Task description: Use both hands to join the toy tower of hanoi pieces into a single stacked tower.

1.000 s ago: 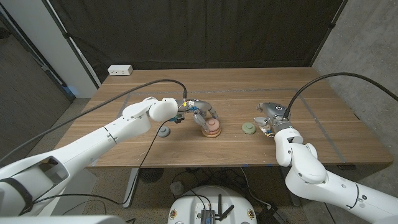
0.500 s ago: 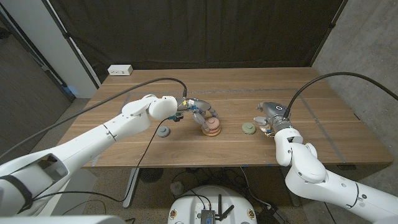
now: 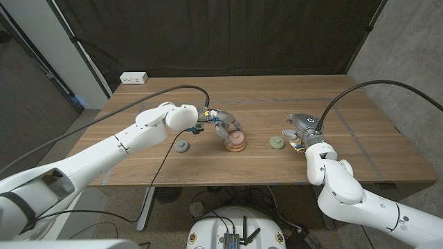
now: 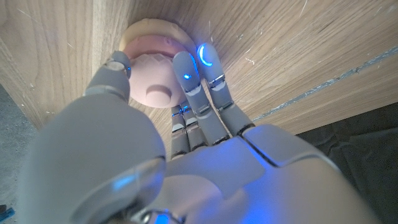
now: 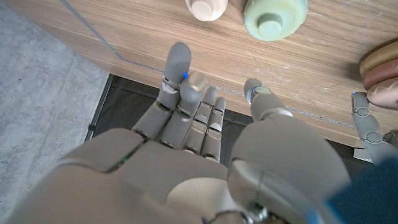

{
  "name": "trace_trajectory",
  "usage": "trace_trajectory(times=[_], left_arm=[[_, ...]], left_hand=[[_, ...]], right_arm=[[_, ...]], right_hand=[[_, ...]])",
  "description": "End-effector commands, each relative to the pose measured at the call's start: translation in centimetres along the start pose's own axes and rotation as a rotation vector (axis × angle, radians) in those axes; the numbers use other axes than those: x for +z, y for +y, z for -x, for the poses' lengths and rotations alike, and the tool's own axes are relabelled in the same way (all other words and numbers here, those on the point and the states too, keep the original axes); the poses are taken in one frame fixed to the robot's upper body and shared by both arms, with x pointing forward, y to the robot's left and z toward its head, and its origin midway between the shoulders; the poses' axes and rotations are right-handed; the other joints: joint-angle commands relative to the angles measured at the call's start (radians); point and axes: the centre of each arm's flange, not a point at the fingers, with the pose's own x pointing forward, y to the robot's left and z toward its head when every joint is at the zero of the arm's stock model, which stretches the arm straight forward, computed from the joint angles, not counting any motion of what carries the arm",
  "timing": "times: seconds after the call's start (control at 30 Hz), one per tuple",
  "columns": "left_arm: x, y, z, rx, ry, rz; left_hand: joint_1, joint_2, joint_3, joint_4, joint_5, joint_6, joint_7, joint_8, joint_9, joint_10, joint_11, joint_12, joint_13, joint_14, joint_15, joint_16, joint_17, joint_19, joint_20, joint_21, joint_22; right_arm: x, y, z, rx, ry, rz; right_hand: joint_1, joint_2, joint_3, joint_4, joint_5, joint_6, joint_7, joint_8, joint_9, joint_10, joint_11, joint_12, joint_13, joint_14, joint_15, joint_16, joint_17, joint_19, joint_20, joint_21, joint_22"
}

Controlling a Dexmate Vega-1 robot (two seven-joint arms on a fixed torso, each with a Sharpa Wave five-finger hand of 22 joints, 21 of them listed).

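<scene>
Left hand is letting go of the pink piece atop the stacked tower; right hand stands open, empty, beside the green piece on the table.

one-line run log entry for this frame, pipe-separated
step: stacking | left hand: fingers on pink piece atop partial tower | right hand: open, idle | loose: green piece, grey piece

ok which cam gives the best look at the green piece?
Right wrist view: the green piece is close and sharp, its centre knob clear, lying free on the table ahead of the right hand. Head view shows it small, beside that hand. I can't find it in the left wrist view.
</scene>
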Motion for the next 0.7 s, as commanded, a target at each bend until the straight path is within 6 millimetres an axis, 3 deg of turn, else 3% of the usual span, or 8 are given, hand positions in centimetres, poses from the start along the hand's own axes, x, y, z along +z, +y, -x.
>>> trace_trajectory(times=[0.03, 0.3, 0.7], left_arm=[[0.0, 0.4, 0.6, -0.002, 0.019, -0.012], [-0.1, 0.9, 1.0, 0.014, 0.039, -0.018], [-0.9, 1.4, 2.7, 0.068, 0.082, 0.001]], left_hand=[[-0.006, -0.005, -0.008, -0.001, -0.004, -0.021, 0.005, 0.0, -0.002, -0.014, 0.006, 0.004, -0.001, -0.01, -0.065, 0.0, 0.003, -0.006, -0.143, -0.001, 0.001], [-0.022, -0.006, -0.016, 0.001, -0.008, -0.048, 0.012, 0.002, -0.006, -0.051, 0.014, 0.004, -0.005, -0.023, -0.065, 0.001, 0.003, -0.014, -0.142, -0.006, 0.0], [-0.031, -0.001, -0.018, 0.0, -0.011, -0.049, 0.013, 0.012, -0.01, -0.04, 0.012, 0.02, -0.009, -0.035, -0.065, 0.002, 0.001, -0.015, -0.143, -0.008, 0.0]], right_arm=[[0.1, -0.1, 0.0, -0.003, -0.003, 0.001], [0.1, -0.1, 0.1, -0.005, -0.006, 0.003], [0.2, -0.2, 0.1, -0.01, -0.01, 0.0]], right_hand=[[0.006, -0.006, 0.008, -0.002, 0.004, 0.012, -0.003, -0.001, 0.002, 0.011, 0.002, 0.001, 0.004, -0.004, -0.047, 0.005, 0.002, 0.002, -0.093, -0.002, 0.001], [0.005, -0.006, 0.008, -0.002, 0.005, 0.011, -0.001, -0.002, 0.002, 0.01, 0.001, 0.0, 0.004, -0.006, -0.047, 0.004, 0.0, 0.002, -0.093, -0.002, 0.001], [0.005, -0.006, 0.009, -0.003, 0.005, 0.011, -0.004, -0.003, 0.002, 0.012, 0.001, 0.001, 0.004, -0.007, -0.047, 0.004, 0.0, 0.001, -0.093, -0.003, 0.0]])
